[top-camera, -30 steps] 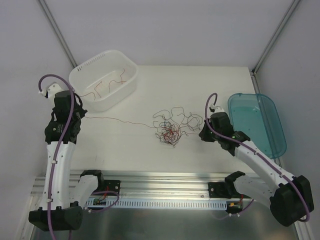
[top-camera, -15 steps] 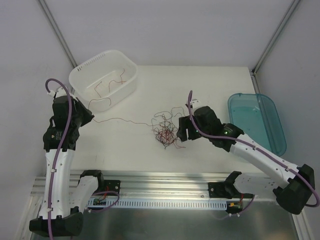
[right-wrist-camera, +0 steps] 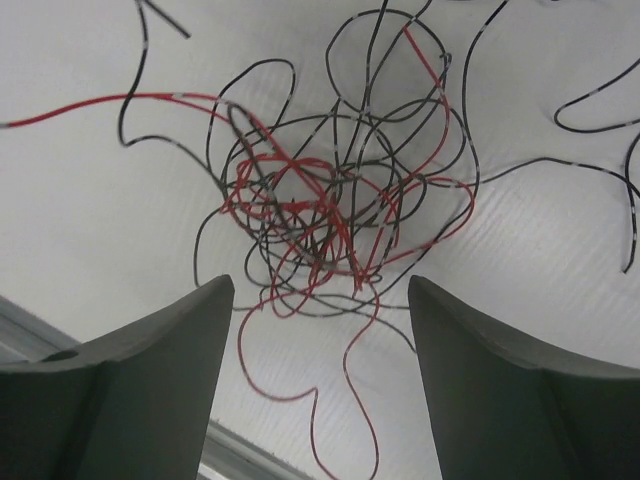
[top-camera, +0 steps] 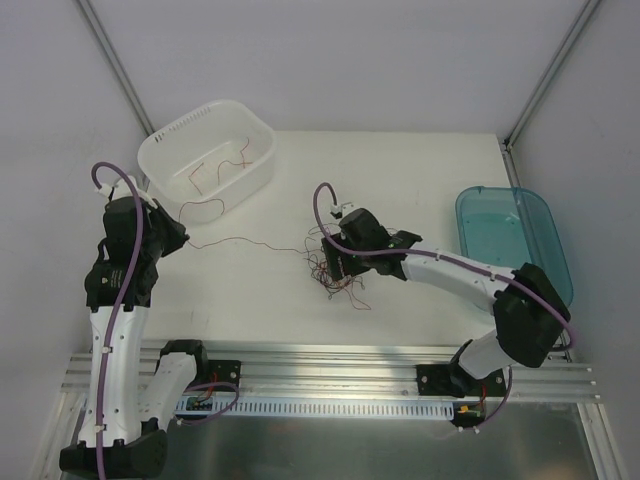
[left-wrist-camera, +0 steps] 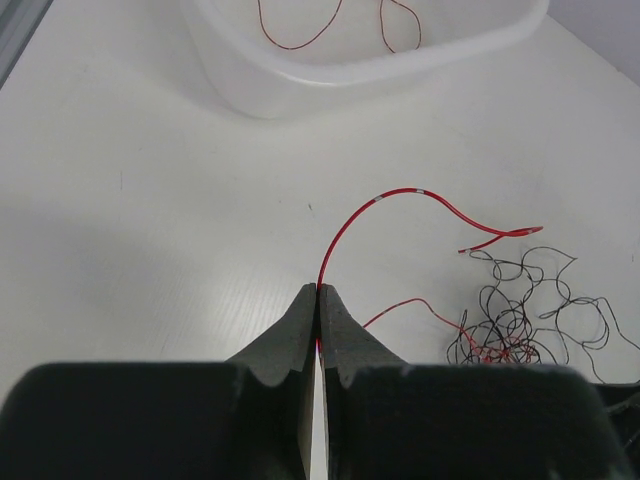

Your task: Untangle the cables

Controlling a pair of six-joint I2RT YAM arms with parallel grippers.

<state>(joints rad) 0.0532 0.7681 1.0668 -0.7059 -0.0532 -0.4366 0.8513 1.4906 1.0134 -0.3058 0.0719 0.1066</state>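
Note:
The cables [top-camera: 335, 268] lie as a knot of thin red and black wires at the table's middle, seen close in the right wrist view as a tangle [right-wrist-camera: 325, 215]. My right gripper [top-camera: 337, 262] hovers right over the knot, open, its fingers [right-wrist-camera: 165, 345] either side of loose red loops, gripping nothing. My left gripper [top-camera: 183, 237] is shut on one red wire [top-camera: 240, 240] that stretches from it to the knot. In the left wrist view the gripper [left-wrist-camera: 318, 292] pinches that red wire [left-wrist-camera: 400, 193], whose free end arcs up, while the rest runs off low to the right towards the knot [left-wrist-camera: 520, 325].
A white basket [top-camera: 190, 115] at the back left holds a few loose red wires [top-camera: 215, 170]; its wall [left-wrist-camera: 300, 85] stands just beyond my left gripper. A teal tray [top-camera: 510, 240] sits at the right edge. A metal rail [top-camera: 330, 360] runs along the near edge.
My right arm swung left from beside the teal tray to above the knot, and its gripper opened. The left arm shifted slightly with the red wire, which now hangs slacker.

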